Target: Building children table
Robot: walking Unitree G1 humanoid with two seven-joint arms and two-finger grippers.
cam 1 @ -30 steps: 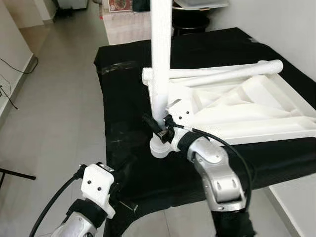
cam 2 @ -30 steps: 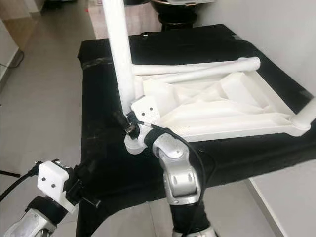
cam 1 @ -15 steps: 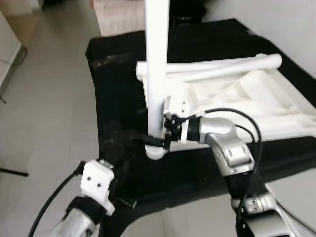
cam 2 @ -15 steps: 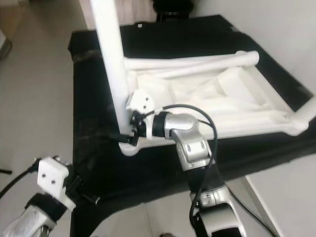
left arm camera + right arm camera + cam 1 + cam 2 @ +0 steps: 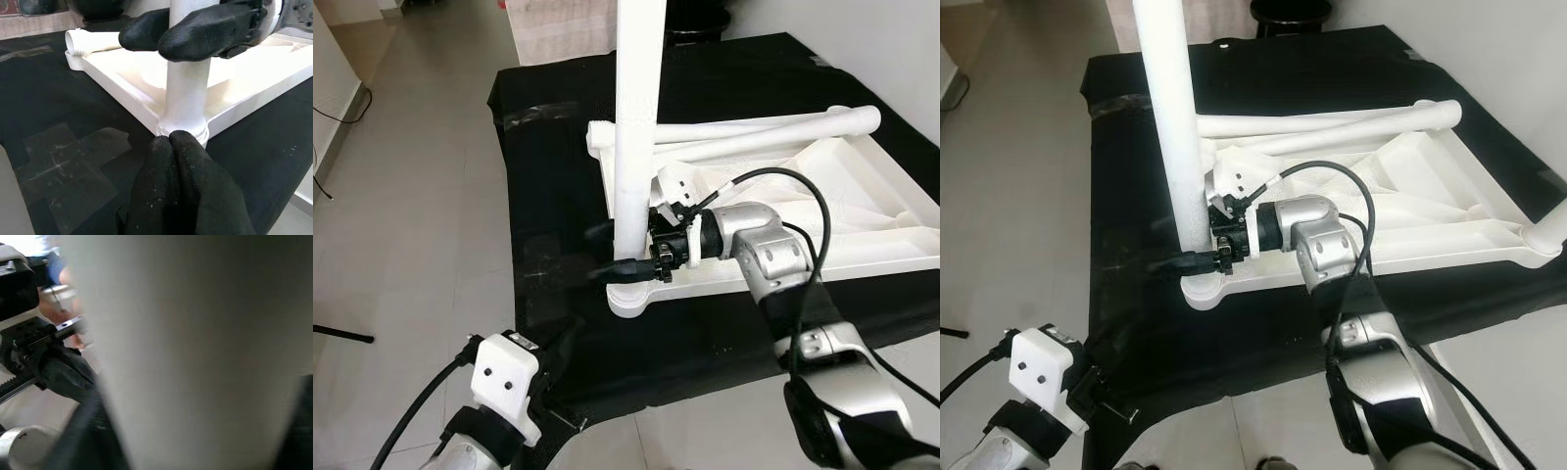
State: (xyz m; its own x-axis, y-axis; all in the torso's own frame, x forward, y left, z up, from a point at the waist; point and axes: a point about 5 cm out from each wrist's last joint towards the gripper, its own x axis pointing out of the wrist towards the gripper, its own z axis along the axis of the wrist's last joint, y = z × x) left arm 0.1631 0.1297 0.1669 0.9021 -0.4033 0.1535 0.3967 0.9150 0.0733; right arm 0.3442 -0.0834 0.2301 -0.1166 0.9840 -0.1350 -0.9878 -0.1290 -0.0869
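While upright, table leg (image 5: 634, 127) sits between right fingers (image 5: 607, 269).

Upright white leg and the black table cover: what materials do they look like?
Upright white tubular leg: likely moulded plastic, smooth semi-matte, uniform colour, ribbed collar at its socket. Black table cover: probably thin fabric, matte, with creases and glossy taped patches.

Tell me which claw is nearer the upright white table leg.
Right. The right claw grips the upright white table leg just above its corner socket, one finger on each side. The left claw, fingers together, hovers over the black cloth, short of the leg's base.
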